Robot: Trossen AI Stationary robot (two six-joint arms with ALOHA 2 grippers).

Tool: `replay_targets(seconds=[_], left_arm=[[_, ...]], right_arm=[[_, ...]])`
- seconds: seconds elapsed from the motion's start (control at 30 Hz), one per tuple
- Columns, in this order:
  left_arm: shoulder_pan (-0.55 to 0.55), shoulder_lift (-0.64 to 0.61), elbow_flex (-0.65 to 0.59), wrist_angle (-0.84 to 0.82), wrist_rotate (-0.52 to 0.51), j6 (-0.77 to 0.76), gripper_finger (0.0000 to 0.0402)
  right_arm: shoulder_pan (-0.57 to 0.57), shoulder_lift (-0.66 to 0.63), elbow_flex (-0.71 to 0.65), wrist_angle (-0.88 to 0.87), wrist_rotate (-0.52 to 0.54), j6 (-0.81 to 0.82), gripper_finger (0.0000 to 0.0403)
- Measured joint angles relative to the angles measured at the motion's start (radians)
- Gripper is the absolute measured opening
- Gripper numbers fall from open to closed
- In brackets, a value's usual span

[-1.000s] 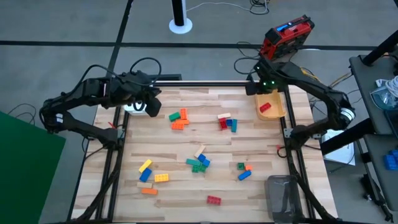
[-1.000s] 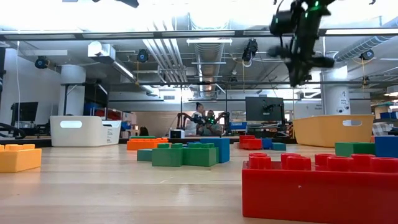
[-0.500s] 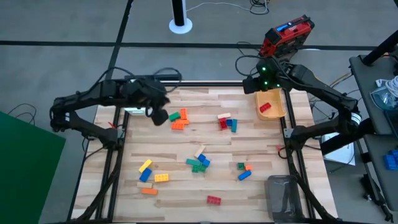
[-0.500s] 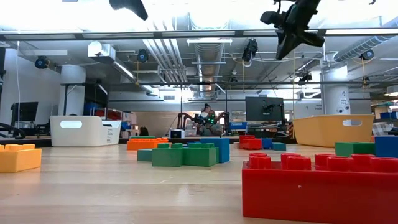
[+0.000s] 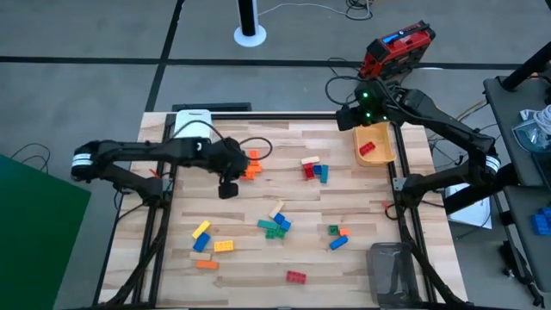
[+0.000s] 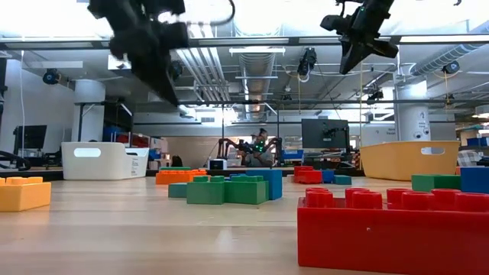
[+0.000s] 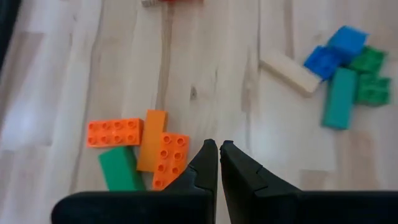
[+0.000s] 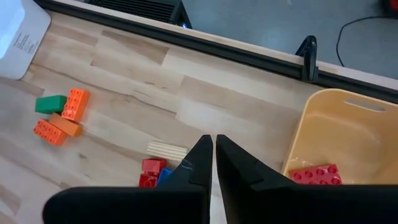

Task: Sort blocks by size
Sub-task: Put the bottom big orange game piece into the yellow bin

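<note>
Blocks lie scattered on the wooden table. An orange and green cluster lies far left, and a red, beige and blue cluster sits at the far middle. A green and blue cluster is at the centre. One red block lies in the orange-yellow bin. My left gripper hangs shut and empty above the table, just near and left of the orange cluster. My right gripper is shut and empty, high over the table's far edge beside the orange-yellow bin.
A white bin stands at the far left corner, a grey bin at the near right. Yellow, blue and orange blocks lie near left. A red block sits near the front edge, and a green, orange and blue group lies right.
My left gripper has swung from over the white bin toward the table's right and near side and has come down beside the orange cluster. My right gripper has shifted a little off the orange-yellow bin toward the left and tipped. No block has moved.
</note>
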Motion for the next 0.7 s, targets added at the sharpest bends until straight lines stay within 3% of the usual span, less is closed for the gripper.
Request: replay_targets(seconds=[0.17,0.4,0.7], left_arm=[[0.031,0.027,-0.124,0.118,-0.008,-0.005,0.0003],[0.070,0.066,-0.177,0.157,-0.010,0.044,0.0029],[0.083,0.181,-0.163,0.205,-0.060,0.100,0.0123]], right_arm=[[0.000,0.000,0.000,-0.002,0.000,0.000,0.0013],[0.000,0.000,0.000,-0.002,0.000,0.000,0.0013],[0.000,0.000,-0.002,-0.002,0.000,-0.001,0.0013]])
